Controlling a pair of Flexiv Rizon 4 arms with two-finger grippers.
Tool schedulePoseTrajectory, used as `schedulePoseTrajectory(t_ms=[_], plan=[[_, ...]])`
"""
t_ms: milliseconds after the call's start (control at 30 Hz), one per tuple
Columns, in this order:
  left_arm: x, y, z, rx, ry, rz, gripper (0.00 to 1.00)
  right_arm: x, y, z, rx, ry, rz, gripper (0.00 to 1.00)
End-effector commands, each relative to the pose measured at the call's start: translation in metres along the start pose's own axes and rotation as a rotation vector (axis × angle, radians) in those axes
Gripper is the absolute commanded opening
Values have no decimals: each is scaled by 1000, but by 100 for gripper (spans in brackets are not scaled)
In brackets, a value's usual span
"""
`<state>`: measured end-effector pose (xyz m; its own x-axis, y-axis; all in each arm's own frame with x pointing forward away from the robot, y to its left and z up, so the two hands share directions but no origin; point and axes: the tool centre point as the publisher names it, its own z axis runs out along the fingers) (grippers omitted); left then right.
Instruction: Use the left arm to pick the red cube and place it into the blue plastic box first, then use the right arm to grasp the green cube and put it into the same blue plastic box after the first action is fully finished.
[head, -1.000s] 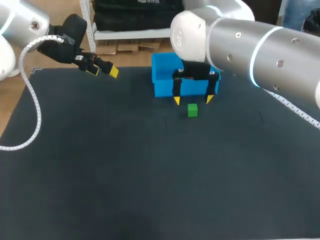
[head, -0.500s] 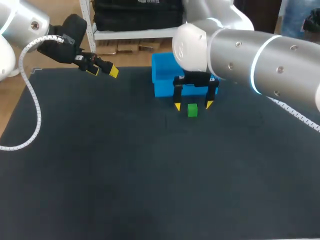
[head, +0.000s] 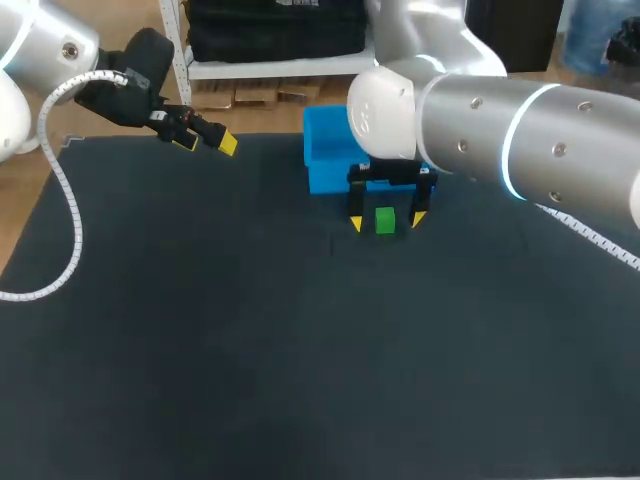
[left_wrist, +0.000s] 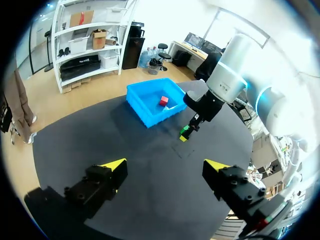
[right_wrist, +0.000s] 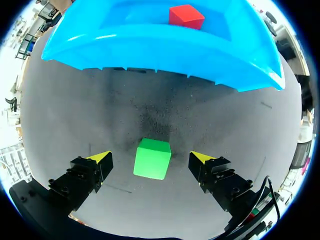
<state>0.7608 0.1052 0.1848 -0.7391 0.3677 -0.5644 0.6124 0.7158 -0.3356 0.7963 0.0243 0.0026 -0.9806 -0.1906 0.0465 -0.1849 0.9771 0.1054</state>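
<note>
The right gripper is hanging with its fingers spread wide, straddling the green cube without touching it (the cube is sitting on the table, just on the near side of the blue plastic box). The red cube is lying inside the box. The left gripper is hovering at the far left, fingers apart, holding nothing.

Apart from the job itself, what I have on my screens includes the table, dark and finely speckled on top. A small white corner mark sits at its far left corner. Near the middle I make out faint thin lines, possibly scuffs.
</note>
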Motion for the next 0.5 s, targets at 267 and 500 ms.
schedulePoseTrajectory(t_ms=[267,500], plan=[[2,0,0,3,-5,3,100,-4,7,13,57,-16,11,100],[2,0,0,3,-5,3,100,-7,8,17,73,-23,36,100]])
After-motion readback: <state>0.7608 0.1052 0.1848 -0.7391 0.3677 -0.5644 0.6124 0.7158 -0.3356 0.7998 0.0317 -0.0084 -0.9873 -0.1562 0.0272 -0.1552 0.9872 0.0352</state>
